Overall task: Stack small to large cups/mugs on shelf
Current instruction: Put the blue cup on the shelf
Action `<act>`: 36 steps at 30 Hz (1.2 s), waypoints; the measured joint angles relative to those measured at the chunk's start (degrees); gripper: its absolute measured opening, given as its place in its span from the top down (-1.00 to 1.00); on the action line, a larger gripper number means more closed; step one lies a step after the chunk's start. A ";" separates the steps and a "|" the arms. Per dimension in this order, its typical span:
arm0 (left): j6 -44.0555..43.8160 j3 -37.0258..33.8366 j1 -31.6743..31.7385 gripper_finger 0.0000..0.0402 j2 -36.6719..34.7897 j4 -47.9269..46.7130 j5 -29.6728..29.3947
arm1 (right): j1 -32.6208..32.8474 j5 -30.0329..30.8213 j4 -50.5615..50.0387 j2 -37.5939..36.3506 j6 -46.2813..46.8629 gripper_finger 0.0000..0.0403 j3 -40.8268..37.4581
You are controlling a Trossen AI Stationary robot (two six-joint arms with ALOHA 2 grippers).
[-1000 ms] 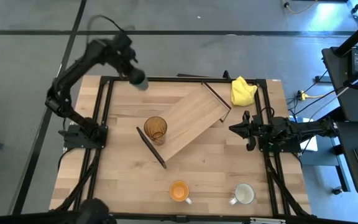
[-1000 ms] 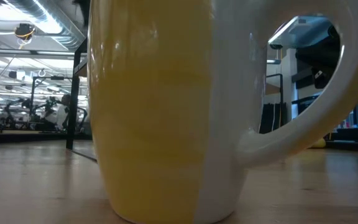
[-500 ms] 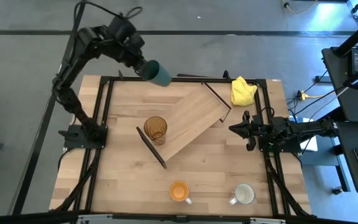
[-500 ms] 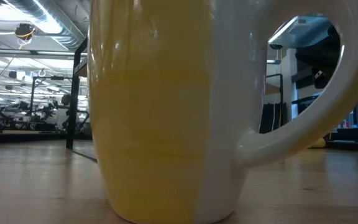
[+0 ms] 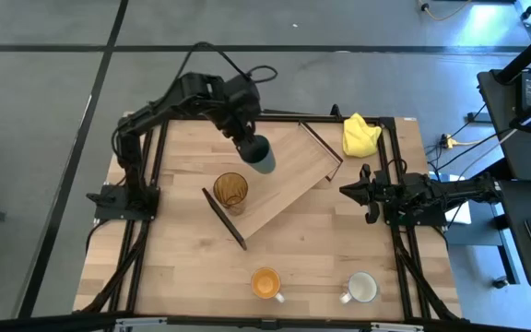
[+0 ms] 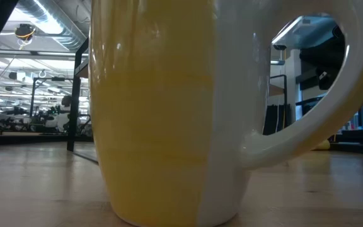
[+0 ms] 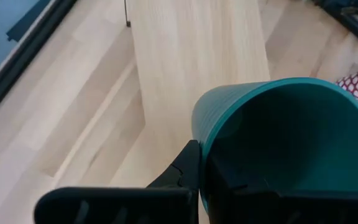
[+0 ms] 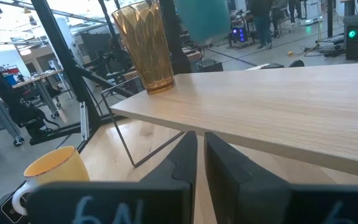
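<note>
The left gripper (image 5: pixel 250 146) is clamped on the dark teal cup (image 5: pixel 262 157), one finger (image 7: pixel 188 171) pressed against the cup's outer wall, and holds it in the air above the shelf (image 5: pixel 279 180), near the shelf's middle. The amber ribbed glass tumbler (image 5: pixel 230 191) stands upright on the shelf just beside the carried cup, toward the shelf's near end panel. The orange handled mug (image 5: pixel 265 283) and white handled mug (image 5: pixel 361 288) sit on the table (image 5: pixel 182 267) well apart from the shelf. The right gripper (image 5: pixel 356 191) waits beside the shelf's far end, fingers closed together on nothing.
</note>
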 joint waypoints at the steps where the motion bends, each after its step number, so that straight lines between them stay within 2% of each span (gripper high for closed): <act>1: -0.66 0.00 -0.39 1.00 0.25 0.21 -0.03 | 0.00 0.00 -0.02 0.00 0.00 0.84 0.00; 4: -2.11 0.00 -1.12 1.00 0.35 1.90 0.78 | 0.01 0.02 -0.01 0.00 0.00 0.84 0.00; 8: -2.03 0.00 -2.12 1.00 0.35 4.53 5.08 | 0.00 0.02 -0.02 -0.02 0.00 0.84 0.00; 14: -2.68 0.00 -2.95 1.00 0.35 1.61 1.46 | 0.02 0.01 -0.01 -0.02 0.00 0.84 0.00; 20: -0.16 0.00 -2.95 1.00 0.35 0.83 3.86 | 0.01 0.00 -0.01 -0.02 0.00 0.84 0.00; 29: 9.72 -0.13 -2.76 1.00 2.97 -1.04 1.32 | 0.00 0.02 0.00 -0.02 0.00 0.84 0.00; 36: 18.44 -0.03 -2.14 1.00 4.17 -1.06 1.75 | 0.00 0.00 0.00 -0.02 0.00 0.84 0.00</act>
